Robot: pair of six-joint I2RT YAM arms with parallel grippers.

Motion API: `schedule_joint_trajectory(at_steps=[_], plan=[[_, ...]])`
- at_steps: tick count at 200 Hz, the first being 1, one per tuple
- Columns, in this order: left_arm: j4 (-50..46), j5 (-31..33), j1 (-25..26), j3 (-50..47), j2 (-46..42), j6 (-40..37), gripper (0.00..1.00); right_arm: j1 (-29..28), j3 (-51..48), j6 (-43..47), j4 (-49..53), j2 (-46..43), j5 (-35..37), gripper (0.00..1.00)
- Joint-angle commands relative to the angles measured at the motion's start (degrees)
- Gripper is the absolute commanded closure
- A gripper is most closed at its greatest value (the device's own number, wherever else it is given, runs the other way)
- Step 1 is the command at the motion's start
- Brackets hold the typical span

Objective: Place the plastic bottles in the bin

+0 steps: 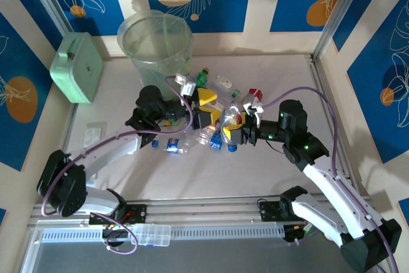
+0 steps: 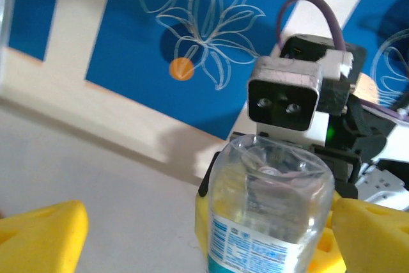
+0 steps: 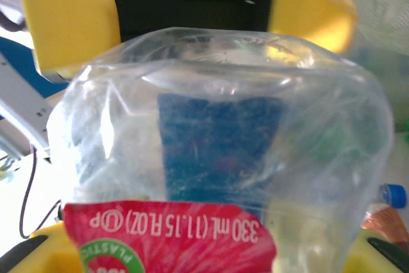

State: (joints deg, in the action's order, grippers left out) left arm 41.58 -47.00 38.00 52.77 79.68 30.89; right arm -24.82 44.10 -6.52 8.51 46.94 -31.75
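**Q:** Where do the fingers stand?

**A:** My right gripper (image 3: pixel 204 250) has its fingers (image 3: pixel 38 247) pinched on the clear bottle (image 3: pixel 217 126), down at the red label. The thin wall looks crumpled there. My left gripper (image 2: pixel 209 214) has its fingers (image 2: pixel 48 234) spread wide. One is at the lower left of its wrist frame and the other at the lower right, just beside the bottle, and neither looks to be pressing it.

**Q:** What worries you?

**A:** Soft plastic can buckle, I think, and squirt out of a pinch like that. The left fingers also flank the bottle, so a sideways pull could knock it against the nearer one.

**Q:** And further out?

**A:** The bin (image 1: pixel 156 62) stands left of centre at the top of the overhead frame, beyond my left arm (image 1: pixel 108 142). Carrying the bottle there with the right arm means crossing that arm, and I could clip it. The other bottles (image 1: pixel 202 78) lie heaped on the table (image 1: pixel 268 75) around both grippers, mid-frame. A low sweep might scatter them, maybe toward the mint-green box (image 1: pixel 77 67) at the left.
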Motion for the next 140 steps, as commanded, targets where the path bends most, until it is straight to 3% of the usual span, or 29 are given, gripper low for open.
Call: schedule_joint_trajectory(at_steps=[1,69,140], plan=[[14.43,-7.36,0.86,0.0,1.56,-0.29,0.02,-0.4,-0.95,1.21,-2.38,-0.33,-5.14,0.55],[15.18,-13.75,4.51,3.01,3.77,-0.06,0.07,-0.39,-0.2,1.91,-1.83,0.19,-7.16,0.55],[16.66,-17.52,5.75,6.41,7.08,4.01,0.36,-1.11,0.73,1.6,-0.65,1.41,-9.05,0.55]])
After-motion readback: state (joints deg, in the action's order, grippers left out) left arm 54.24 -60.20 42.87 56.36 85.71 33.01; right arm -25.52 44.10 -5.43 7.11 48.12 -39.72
